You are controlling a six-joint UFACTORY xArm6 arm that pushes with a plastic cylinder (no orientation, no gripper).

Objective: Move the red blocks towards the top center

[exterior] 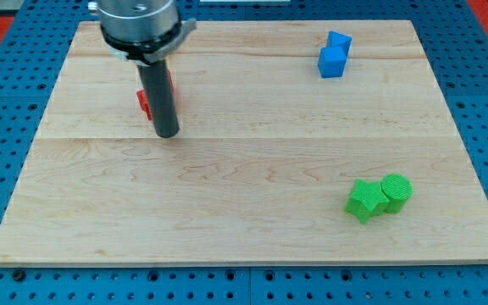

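Observation:
My tip (168, 133) rests on the wooden board (244, 169) in the upper left part of the view. Red blocks (145, 100) sit right behind the rod, mostly hidden by it; only red edges show on the rod's left and right sides, so their shapes and number cannot be made out. The tip is just below and slightly right of the visible red part, very close to it or touching.
Two blue blocks, a cube (332, 62) and another piece (340, 41), stand together at the top right. A green star-shaped block (363, 200) and a green cylinder (396, 191) touch each other at the lower right. Blue pegboard surrounds the board.

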